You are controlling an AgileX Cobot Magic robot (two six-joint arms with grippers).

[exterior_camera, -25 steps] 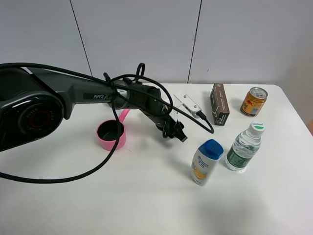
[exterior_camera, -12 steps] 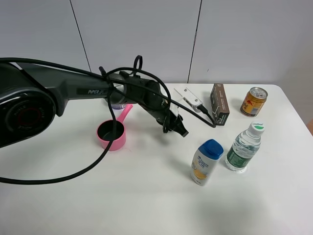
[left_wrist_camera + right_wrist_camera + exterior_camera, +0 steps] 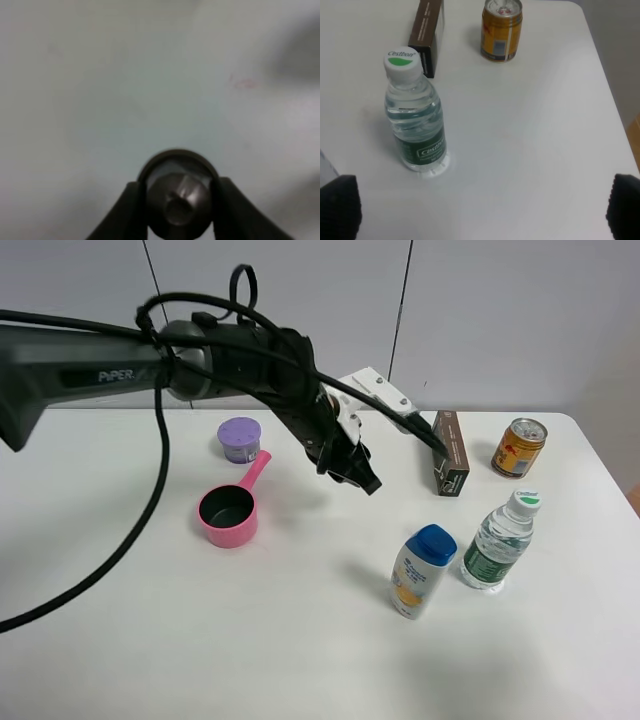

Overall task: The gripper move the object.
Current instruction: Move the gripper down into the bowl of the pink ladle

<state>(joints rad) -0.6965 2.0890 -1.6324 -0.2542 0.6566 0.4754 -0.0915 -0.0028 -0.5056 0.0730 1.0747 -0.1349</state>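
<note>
In the left wrist view my left gripper (image 3: 179,212) is shut on the object (image 3: 178,199), a tiny dark brown-grey capsule with a flared rim, held between the two black fingers (image 3: 129,210) above the white table. In the high view the left gripper (image 3: 360,478) hangs above the table middle, between the purple container and the brown box; the capsule is too small to make out there. My right gripper (image 3: 480,210) is open and empty, its fingertips at the frame's lower corners, high above the table.
A purple round container (image 3: 239,439) and a pink scoop cup (image 3: 228,512) stand to the left. A brown box (image 3: 449,452), a yellow can (image 3: 519,447), the water bottle (image 3: 497,540) and a white-and-blue bottle (image 3: 421,570) stand to the right.
My left arm has risen and swung toward the back, carrying its gripper up off the table. The purple container, hidden behind the arm before, now shows.
</note>
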